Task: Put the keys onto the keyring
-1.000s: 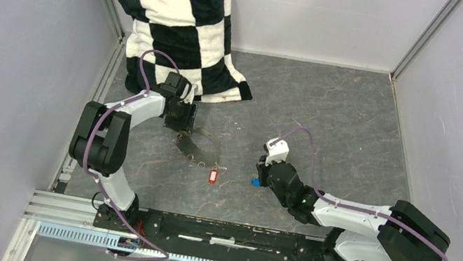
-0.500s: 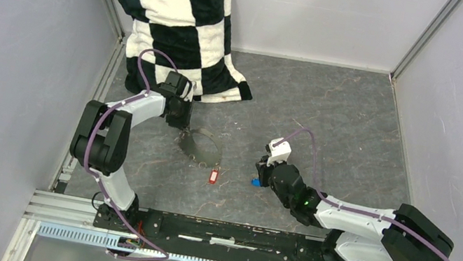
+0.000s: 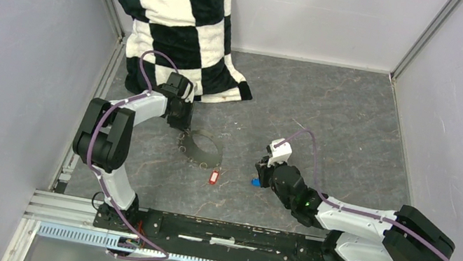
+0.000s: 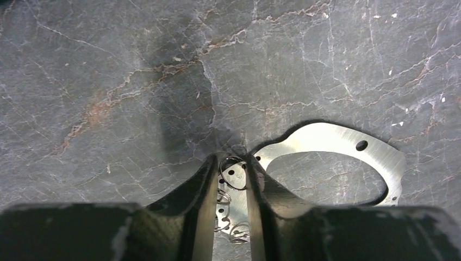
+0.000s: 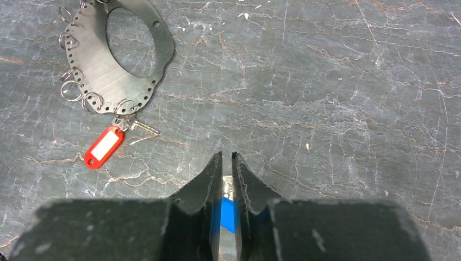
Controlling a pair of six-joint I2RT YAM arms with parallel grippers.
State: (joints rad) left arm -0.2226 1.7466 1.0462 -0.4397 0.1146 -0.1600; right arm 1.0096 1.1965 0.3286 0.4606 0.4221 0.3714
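Grey keyring (image 4: 331, 136) flatter than before, left tool (image 4: 232, 161) closing on its rim, right tool (image 5: 226, 157) empty above blue key (image 5: 227, 213).

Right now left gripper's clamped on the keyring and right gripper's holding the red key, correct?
Not quite. The right gripper is empty; the blue key lies on the table, visible between the gripper's fingers in the right wrist view. The red key lies on the table at the edge of the keyring. The left gripper is still closing on the keyring, not clamped yet.
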